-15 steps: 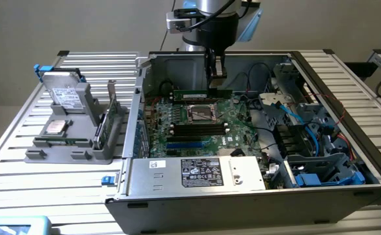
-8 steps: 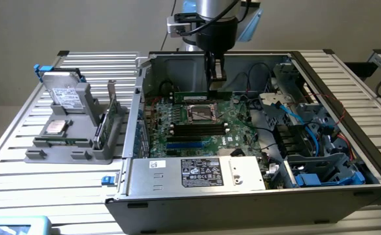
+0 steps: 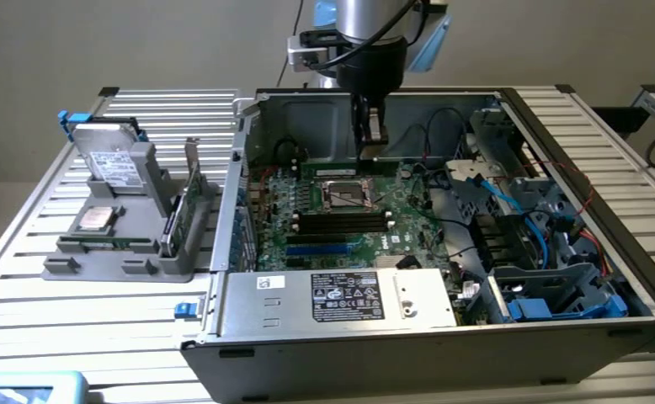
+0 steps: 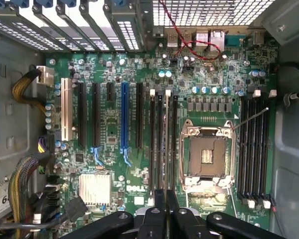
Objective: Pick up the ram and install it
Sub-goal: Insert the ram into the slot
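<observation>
One ram (image 4: 167, 144) is pinched edge-on between the arm's (image 3: 367, 34) narrow jaws. We see it held over the black slots (image 4: 153, 139) beside the processor socket (image 4: 207, 154), inside the open computer case (image 3: 418, 362).

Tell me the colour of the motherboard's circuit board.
The motherboard is green; the wrist view shows it best.

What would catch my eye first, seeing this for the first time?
An open computer case on a slatted table, with the robot arm reaching down into it above the green motherboard. The metal-framed CPU socket stands out on the board, and a grey holder of spare parts sits at the exterior view's left.
</observation>
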`<action>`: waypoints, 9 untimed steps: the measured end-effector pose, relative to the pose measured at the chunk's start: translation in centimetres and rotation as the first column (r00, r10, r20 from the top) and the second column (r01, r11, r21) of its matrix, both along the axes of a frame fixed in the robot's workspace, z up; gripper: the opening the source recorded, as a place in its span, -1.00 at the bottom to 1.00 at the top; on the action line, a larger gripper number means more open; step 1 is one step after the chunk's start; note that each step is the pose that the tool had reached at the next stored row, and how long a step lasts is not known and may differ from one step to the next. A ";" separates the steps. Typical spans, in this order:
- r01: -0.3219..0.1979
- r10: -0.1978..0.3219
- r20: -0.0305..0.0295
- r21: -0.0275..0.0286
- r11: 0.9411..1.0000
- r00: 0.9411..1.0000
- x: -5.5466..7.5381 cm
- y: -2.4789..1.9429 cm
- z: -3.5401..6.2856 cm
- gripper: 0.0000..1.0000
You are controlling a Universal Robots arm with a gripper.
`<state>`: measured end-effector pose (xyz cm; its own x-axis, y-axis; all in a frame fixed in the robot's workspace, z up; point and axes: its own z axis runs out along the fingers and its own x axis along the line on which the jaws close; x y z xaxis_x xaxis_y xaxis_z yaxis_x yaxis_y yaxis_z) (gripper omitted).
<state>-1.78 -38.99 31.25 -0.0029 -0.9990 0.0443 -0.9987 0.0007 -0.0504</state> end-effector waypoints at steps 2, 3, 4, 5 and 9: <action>0.000 0.000 0.004 -0.002 1.000 1.000 0.0 0.16 -0.17 -0.75; 0.000 0.000 0.006 -0.003 1.000 1.000 0.0 0.23 -0.26 -0.75; 0.000 0.000 0.009 -0.005 1.000 1.000 0.0 0.24 -0.32 -0.75; 0.000 0.000 0.012 -0.006 1.000 1.000 0.0 0.24 -0.40 -0.75; 0.000 0.000 0.016 -0.016 1.000 1.000 0.0 0.24 -0.69 -0.75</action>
<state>-1.78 -38.75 30.57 -0.0037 -0.9982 0.0605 -0.9978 -0.0003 -0.0662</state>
